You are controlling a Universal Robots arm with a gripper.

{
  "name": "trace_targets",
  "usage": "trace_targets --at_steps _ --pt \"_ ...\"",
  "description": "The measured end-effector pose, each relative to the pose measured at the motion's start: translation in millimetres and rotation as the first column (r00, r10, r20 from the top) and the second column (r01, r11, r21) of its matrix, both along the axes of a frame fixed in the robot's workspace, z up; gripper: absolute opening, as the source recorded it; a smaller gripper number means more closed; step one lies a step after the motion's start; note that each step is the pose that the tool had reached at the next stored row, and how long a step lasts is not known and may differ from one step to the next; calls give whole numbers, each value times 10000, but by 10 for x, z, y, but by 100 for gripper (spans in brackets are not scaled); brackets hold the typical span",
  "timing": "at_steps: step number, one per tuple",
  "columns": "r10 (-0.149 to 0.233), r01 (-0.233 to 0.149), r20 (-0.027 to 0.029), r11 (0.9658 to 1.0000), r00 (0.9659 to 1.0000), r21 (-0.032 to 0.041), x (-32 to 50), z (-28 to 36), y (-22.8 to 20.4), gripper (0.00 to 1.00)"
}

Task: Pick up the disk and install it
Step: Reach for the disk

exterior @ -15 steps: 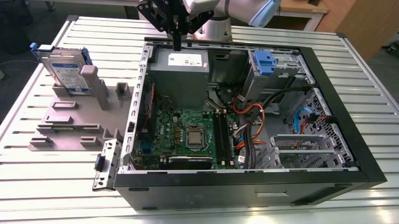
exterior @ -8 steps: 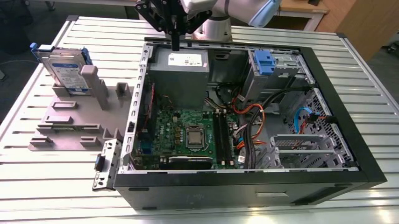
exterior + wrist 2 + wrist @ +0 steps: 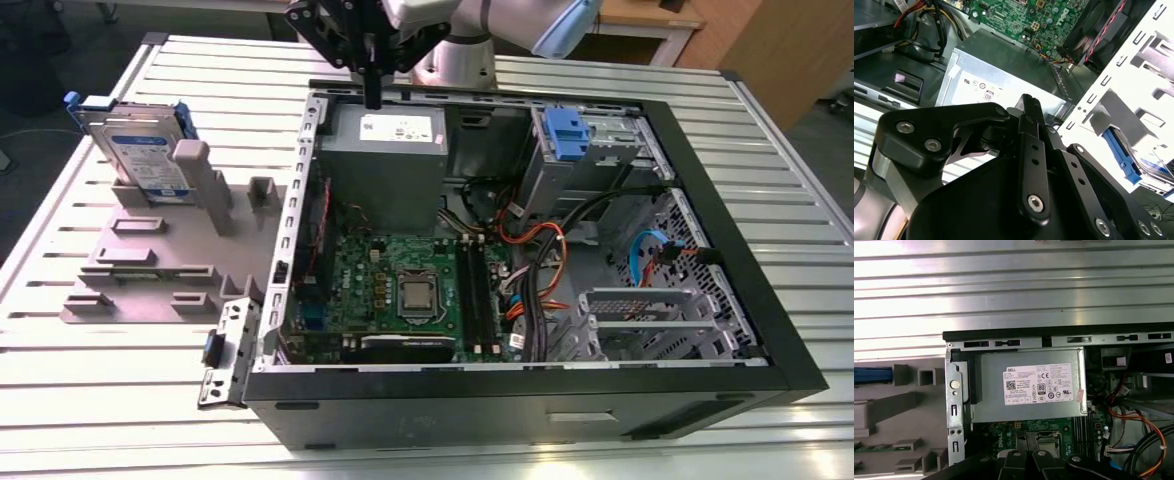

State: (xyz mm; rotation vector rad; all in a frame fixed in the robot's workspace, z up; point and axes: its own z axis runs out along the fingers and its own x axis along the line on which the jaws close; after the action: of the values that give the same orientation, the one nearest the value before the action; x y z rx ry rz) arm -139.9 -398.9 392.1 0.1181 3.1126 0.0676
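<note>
Here the black gripper, its 2 fingers pressed together on nothing, hangs over the grey metal box with a white printed sticker, inside the open black computer case. The silver-grey, blue-framed disk, white-and-blue labelled, stands upright in a grey plastic rack beside the case, at the exterior view's left.

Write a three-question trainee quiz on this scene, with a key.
1. True or false: the disk is already inside the computer case.
2. The gripper hangs nearest to: A) the grey power supply box, B) the disk, C) the orange cables.
3. Fill in: the disk stands upright in a grey ___ outside the case.
Key: 1 false; 2 A; 3 holder.
</note>
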Motion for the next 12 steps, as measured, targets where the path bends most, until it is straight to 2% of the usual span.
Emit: trace_targets --at_steps 12 --pt "0 0 -1 10000 10000 0 -47 -5 0 11"
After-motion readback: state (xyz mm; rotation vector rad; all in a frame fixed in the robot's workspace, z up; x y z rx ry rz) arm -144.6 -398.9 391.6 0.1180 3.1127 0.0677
